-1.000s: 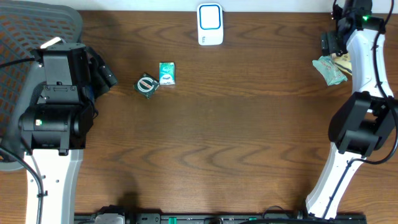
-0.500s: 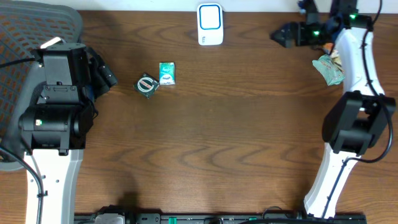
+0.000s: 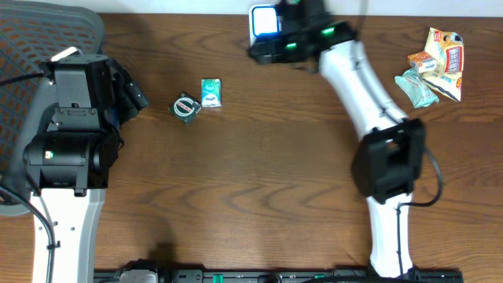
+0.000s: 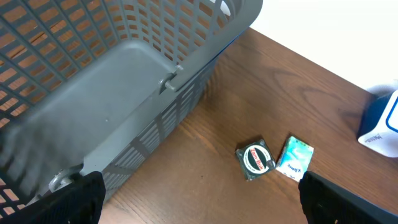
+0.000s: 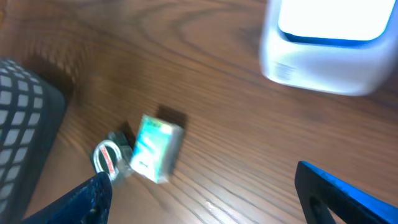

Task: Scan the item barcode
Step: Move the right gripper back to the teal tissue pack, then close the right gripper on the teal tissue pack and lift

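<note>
A white and blue scanner stands at the table's far edge, partly covered by my right arm. A small green box and a square dark item with a round red-and-white label lie side by side left of centre. My right gripper hovers just in front of the scanner, open and empty. In its wrist view the green box and the dark item lie ahead, with the scanner at upper right. My left gripper rests open and empty beside the basket, left of the dark item and the green box.
A grey mesh basket fills the far left corner and most of the left wrist view. Several snack packets lie in a pile at the far right. Bare wood stretches across the table's middle and front.
My right arm has swung from the snack pile at the far right across to the scanner, uncovering the packets. The left arm and the two items have not moved.
</note>
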You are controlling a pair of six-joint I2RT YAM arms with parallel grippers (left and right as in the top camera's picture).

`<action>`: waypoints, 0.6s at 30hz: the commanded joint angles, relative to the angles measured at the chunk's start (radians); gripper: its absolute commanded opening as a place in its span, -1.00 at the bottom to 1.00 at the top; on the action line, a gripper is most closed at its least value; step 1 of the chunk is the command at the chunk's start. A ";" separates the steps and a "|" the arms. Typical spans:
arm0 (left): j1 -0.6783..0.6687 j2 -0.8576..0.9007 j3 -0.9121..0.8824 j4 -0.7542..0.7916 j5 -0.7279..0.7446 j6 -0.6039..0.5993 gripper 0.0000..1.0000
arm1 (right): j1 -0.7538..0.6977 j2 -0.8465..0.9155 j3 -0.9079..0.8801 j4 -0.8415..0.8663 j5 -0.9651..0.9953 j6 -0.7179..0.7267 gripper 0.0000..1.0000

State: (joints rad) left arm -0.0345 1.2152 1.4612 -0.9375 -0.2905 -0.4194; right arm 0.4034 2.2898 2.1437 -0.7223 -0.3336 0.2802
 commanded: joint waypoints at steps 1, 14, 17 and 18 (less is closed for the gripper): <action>0.003 -0.007 0.013 -0.002 -0.010 -0.005 0.95 | 0.100 0.018 0.003 0.051 0.209 0.070 0.75; 0.003 -0.007 0.013 -0.002 -0.010 -0.005 0.95 | 0.224 0.196 0.003 0.152 0.270 0.299 0.48; 0.003 -0.007 0.013 -0.002 -0.010 -0.005 0.96 | 0.224 0.237 0.003 0.178 0.172 0.299 0.47; 0.003 -0.007 0.013 -0.002 -0.010 -0.005 0.96 | 0.224 0.243 0.003 0.185 0.156 0.299 0.46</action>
State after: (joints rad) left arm -0.0345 1.2152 1.4612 -0.9375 -0.2909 -0.4194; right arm 0.6247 2.5053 2.1437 -0.5514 -0.0959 0.5503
